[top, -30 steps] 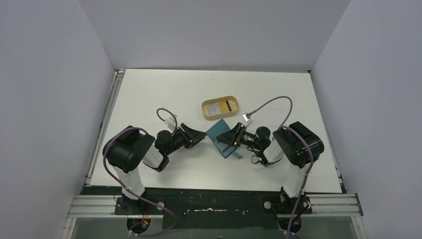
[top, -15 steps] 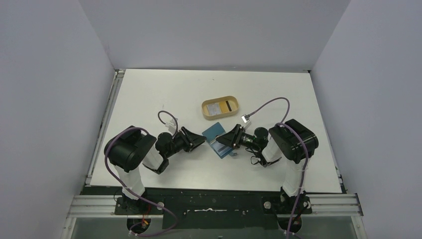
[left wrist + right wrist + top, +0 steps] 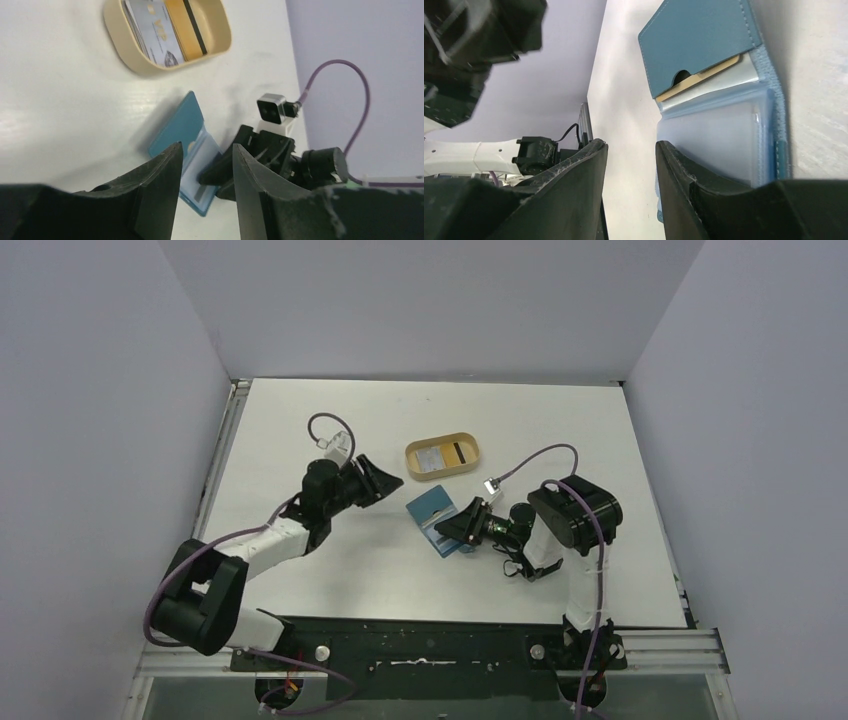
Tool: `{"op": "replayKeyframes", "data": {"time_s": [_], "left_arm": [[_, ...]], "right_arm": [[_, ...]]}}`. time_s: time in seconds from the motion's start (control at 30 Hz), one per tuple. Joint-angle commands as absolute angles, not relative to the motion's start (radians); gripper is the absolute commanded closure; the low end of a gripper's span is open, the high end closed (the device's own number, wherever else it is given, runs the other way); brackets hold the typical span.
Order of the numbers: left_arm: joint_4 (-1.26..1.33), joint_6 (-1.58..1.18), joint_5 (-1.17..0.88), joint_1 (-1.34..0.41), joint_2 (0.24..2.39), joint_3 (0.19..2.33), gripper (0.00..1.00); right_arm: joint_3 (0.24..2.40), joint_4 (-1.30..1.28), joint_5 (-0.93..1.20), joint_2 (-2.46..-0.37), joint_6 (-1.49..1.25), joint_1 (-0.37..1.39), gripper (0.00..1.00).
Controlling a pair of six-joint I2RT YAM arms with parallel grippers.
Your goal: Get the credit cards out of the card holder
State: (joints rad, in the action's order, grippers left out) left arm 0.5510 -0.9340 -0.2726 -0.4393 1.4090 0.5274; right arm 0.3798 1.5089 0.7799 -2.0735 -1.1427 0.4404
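Since a second ago the left end effector (image 3: 394, 482) has swung away to 10 o'clock of the card holder (image 3: 430, 508); its fingers are slightly parted and empty. Two credit cards (image 3: 152, 30) lie in one tan tray (image 3: 412, 462) at the holder's 12 o'clock. The right end effector (image 3: 445, 530), narrowly parted, grips nothing and sits over the one open holder on the table (image 3: 300, 420).
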Motion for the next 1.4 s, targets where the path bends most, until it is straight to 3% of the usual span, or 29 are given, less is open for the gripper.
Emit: {"op": "replayKeyframes", "data": {"time_s": [0.0, 0.13, 0.5, 1.07, 1.37], "left_arm": [[0.165, -0.674, -0.237, -0.424, 1.428, 0.710, 0.60], [0.083, -0.596, -0.262, -0.428, 1.543, 0.792, 0.60], [0.257, -0.538, -0.455, -0.467, 1.704, 0.842, 0.59], [0.298, -0.478, -0.362, -0.431, 1.797, 0.910, 0.57], [0.327, -0.478, -0.644, -0.413, 1.890, 1.016, 0.55]], "right_arm": [[0.345, 1.492, 0.777, -2.137, -1.097, 0.470, 0.58], [0.325, 1.471, 0.794, -2.150, -1.086, 0.484, 0.58], [0.345, 1.452, 0.825, -2.191, -1.083, 0.524, 0.58], [0.371, 1.290, 0.936, -2.174, -1.011, 0.597, 0.59], [0.408, 1.153, 0.969, -2.151, -0.952, 0.634, 0.59]]}}
